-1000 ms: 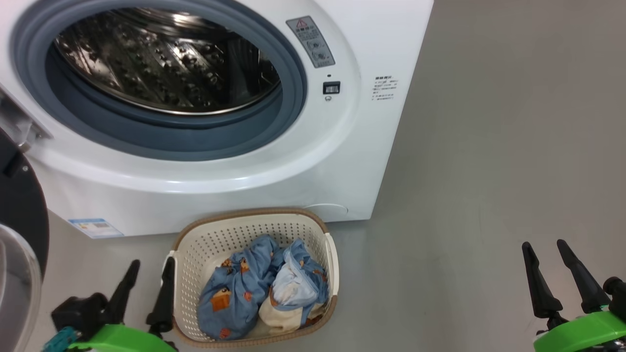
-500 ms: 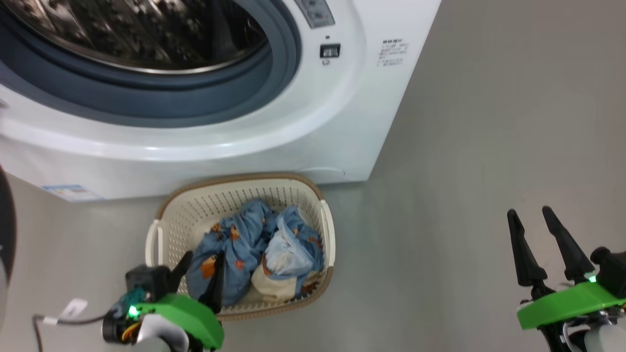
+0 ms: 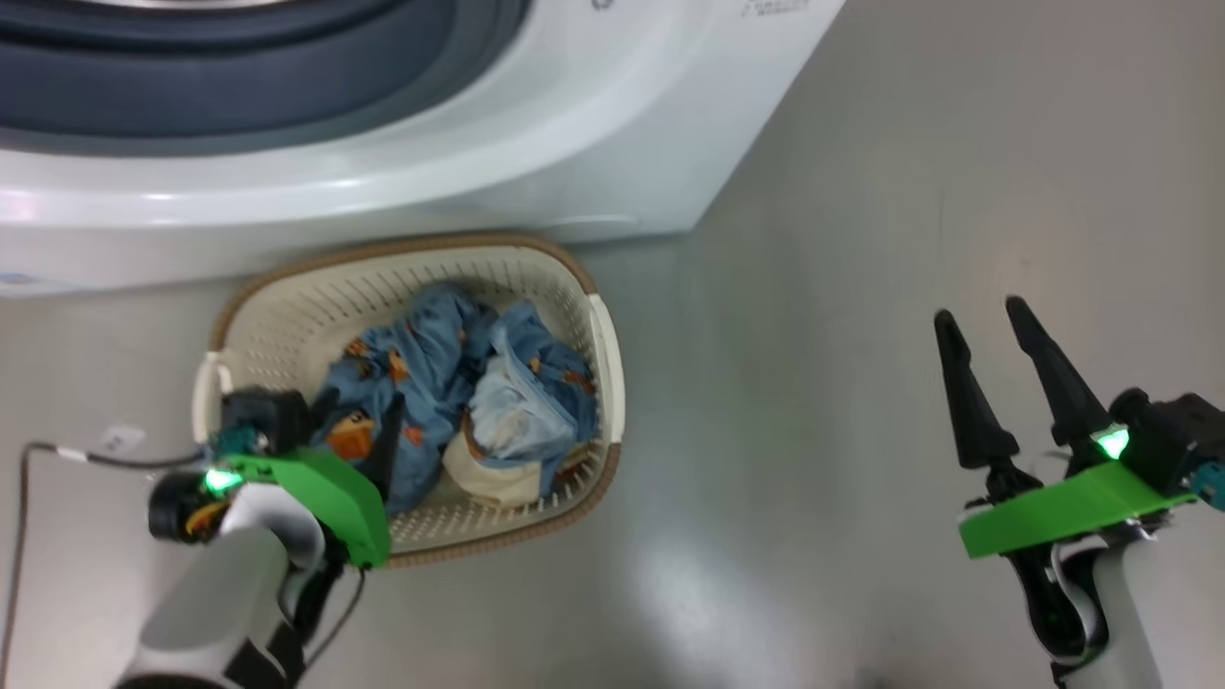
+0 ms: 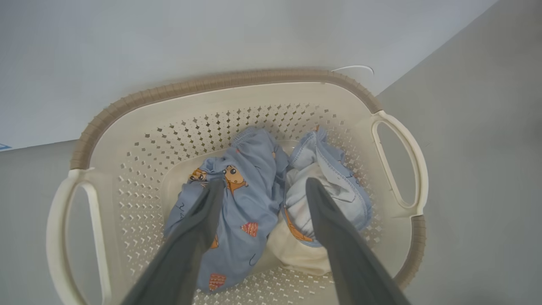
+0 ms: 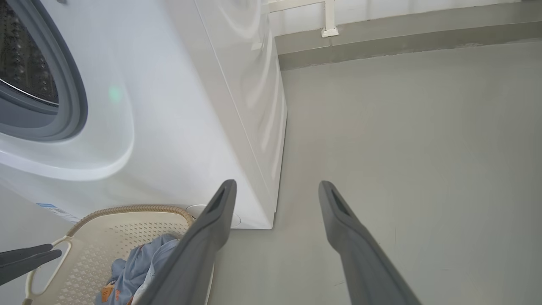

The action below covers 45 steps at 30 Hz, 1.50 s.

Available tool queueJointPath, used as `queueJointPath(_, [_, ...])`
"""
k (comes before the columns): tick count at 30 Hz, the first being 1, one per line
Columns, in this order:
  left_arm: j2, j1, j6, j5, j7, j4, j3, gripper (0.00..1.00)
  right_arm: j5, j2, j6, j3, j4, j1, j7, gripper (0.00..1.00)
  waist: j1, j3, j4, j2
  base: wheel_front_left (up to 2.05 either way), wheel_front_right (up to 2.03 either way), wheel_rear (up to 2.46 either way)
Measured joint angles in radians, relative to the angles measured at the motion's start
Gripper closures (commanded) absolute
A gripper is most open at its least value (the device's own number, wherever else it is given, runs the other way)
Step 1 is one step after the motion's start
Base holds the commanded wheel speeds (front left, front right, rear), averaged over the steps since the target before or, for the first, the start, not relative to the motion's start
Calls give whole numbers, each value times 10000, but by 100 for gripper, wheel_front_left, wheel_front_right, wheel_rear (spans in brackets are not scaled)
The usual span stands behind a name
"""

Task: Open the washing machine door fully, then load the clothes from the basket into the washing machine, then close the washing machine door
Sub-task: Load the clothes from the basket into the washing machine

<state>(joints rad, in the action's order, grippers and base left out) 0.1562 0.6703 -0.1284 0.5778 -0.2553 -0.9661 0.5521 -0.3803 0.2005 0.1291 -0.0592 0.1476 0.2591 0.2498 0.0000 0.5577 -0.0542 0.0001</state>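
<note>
Poised with left gripper (image 4: 264,182) spread wide, clothes (image 4: 250,203) in basket (image 4: 220,82) just past its fingertips — right gripper (image 3: 978,311) likewise spread, empty.

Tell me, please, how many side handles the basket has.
2, in the left wrist view: one handle at the basket's left end, the other handle at its right end.

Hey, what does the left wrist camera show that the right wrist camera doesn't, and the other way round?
Left wrist: the basket's whole inside, both handles, a cream cloth beside the blue clothes. Right wrist: the open right gripper, the steel drum, the grey gasket. Both: the basket, blue clothes, the washing machine's white front, the left gripper.
</note>
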Motion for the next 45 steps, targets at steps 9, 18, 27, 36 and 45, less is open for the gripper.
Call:
queueJointPath(9, [382, 1412, -8, 453, 0, -1289, 840, 0, 10, -125, 0, -422, -96, 732, 0, 0, 0, 1265, -507, 0, 0, 0, 0])
queueJointPath(18, [851, 2494, -8, 1342, 410, -1735, 1981, 0, 10, -270, 0, -454, -288, 989, 2, 0, 0, 2394, -1022, 0, 0, 0, 0])
queueJointPath(27, [1250, 3194, -8, 2042, 894, -1829, 2999, 0, 25, -483, 0, -556, -420, 1326, 2, 0, 0, 3225, -1444, 0, 0, 0, 0])
queueJointPath(36, [1509, 3595, -8, 2698, 1160, -2023, 3643, 4, 23, -562, 0, -660, -506, 1522, 2, 0, 0, 3644, -1797, 0, 0, 0, 0])
queueJointPath(45, [1438, 3579, -8, 3521, 993, -1983, 4090, 100, 25, -527, 0, -560, -550, 1515, 2, 0, 0, 3329, -1712, -1, 0, 0, 0])
